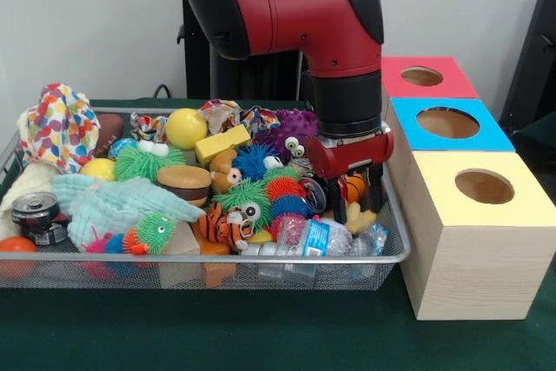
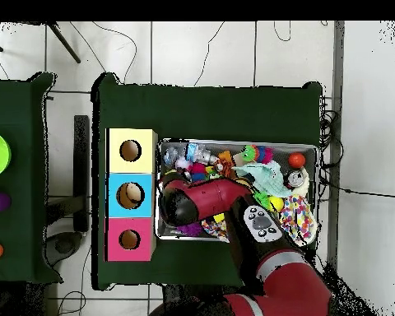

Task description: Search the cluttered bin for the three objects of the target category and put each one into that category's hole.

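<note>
**While lowered into the bin's box-side end**

Reaching down among the clutter of the wire bin (image 1: pixel 395 254) — gripper (image 1: pixel 347 202) at the end nearest the boxes, beside an orange ball (image 1: pixel 354 187) and above a crushed plastic bottle (image 1: pixel 317 236). Fingers spread open; tips buried in toys. Just beside the bin, three wooden boxes in a row: yellow hole (image 1: pixel 484 186), blue hole (image 1: pixel 447 122), pink hole (image 1: pixel 422 76). Elsewhere in the bin — fuzzy toys, a tiger toy (image 1: pixel 221 225), a toy burger (image 1: pixel 184 183), a can (image 1: pixel 35 212).
</note>
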